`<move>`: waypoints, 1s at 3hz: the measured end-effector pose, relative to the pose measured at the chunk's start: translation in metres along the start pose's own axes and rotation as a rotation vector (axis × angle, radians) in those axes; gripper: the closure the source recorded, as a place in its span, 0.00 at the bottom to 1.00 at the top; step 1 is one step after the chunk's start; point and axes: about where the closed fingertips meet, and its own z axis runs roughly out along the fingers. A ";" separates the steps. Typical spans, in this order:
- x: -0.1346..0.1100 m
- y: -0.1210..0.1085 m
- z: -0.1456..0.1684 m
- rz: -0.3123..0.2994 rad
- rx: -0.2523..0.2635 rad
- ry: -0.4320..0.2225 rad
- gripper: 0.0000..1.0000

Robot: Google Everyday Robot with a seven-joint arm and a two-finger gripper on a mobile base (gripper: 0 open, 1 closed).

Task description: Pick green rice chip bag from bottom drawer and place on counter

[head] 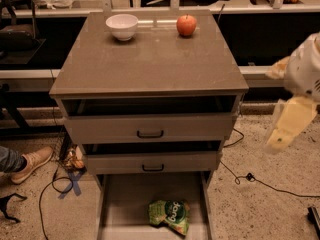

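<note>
The green rice chip bag (170, 217) lies crumpled on the floor of the open bottom drawer (117, 209), right of its middle and near the front. The counter (150, 64) tops the three-drawer cabinet. My gripper (287, 125), white with yellowish parts, hangs in the air at the right edge of the camera view. It is right of the cabinet at about the height of the upper drawers, well above and right of the bag. It holds nothing that I can see.
A white bowl (122, 26) and a red apple (186, 25) stand at the back of the counter. The two upper drawers (150, 129) are slightly pulled out. Cables (260, 181) run over the floor on the right. A person's shoe (31, 163) is on the left.
</note>
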 end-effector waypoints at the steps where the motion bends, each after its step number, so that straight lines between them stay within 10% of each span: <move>1: -0.003 0.033 0.065 0.071 -0.106 -0.110 0.00; 3: 0.000 0.052 0.093 0.099 -0.156 -0.126 0.00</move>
